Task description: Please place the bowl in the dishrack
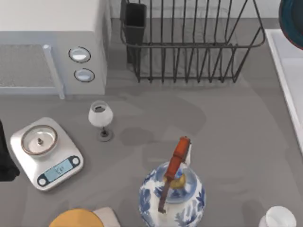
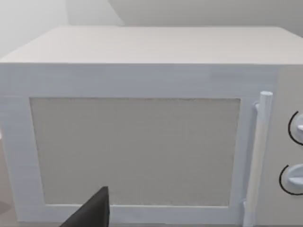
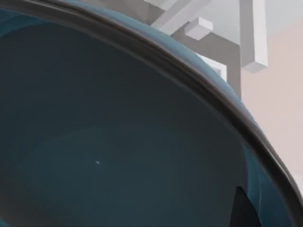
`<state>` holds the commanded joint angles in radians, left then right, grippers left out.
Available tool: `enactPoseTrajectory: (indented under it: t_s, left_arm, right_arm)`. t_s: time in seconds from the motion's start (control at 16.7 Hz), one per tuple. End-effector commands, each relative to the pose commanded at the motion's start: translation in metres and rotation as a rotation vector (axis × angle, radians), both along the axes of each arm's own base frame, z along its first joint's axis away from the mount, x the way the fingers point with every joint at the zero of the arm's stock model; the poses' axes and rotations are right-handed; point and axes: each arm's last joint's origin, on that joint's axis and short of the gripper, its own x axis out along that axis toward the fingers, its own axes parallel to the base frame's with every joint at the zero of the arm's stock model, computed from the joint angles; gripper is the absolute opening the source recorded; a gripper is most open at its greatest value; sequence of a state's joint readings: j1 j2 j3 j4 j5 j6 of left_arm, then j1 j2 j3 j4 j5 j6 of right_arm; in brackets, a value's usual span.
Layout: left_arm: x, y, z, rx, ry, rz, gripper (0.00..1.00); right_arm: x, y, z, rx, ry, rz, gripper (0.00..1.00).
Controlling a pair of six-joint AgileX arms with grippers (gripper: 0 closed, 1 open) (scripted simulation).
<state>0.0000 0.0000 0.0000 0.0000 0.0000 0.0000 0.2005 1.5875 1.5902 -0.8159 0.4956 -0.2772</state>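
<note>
You have a dark teal-blue round bowl point(image 3: 118, 142) far right, a black wire dishrack point(image 1: 189, 42), a white boxy microwave point(image 2: 142, 118) far left, a blue-and-white floral porcelain teapot point(image 1: 173, 198) with an orange-brown handle, and a grey tabletop point(image 1: 227, 142).

My left arm shows as a black shape point(image 1: 4, 158) at the far left edge of the top view, low beside the table's left side. In the left wrist view one dark, wedge-shaped finger point(image 2: 92, 213) of the left gripper juts up from the lower edge. In the right wrist view a small dark finger tip point(image 3: 244, 210) of the right gripper sits near the lower corner.
</note>
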Motion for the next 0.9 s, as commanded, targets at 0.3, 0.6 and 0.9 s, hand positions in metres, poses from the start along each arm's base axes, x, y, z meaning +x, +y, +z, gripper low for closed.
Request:
enactPoseTrajectory:
  t_s: [0.3, 0.6, 0.9]
  left_arm:
    - [0.0, 0.0, 0.0, 0.0, 0.0, 0.0, 1.0]
    - [0.0, 0.0, 0.0, 0.0, 0.0, 0.0, 1.0]
    - [0.0, 0.0, 0.0, 0.0, 0.0, 0.0, 1.0]
  right_arm:
    - [-0.057, 0.142, 0.031, 0.167, -0.491, 0.145, 0.0]
    - [-0.136, 0.2, 0.059, 0.472, -0.764, 0.164, 0.0]
    - [-0.154, 0.207, 0.063, 0.544, -0.804, 0.154, 0.0]
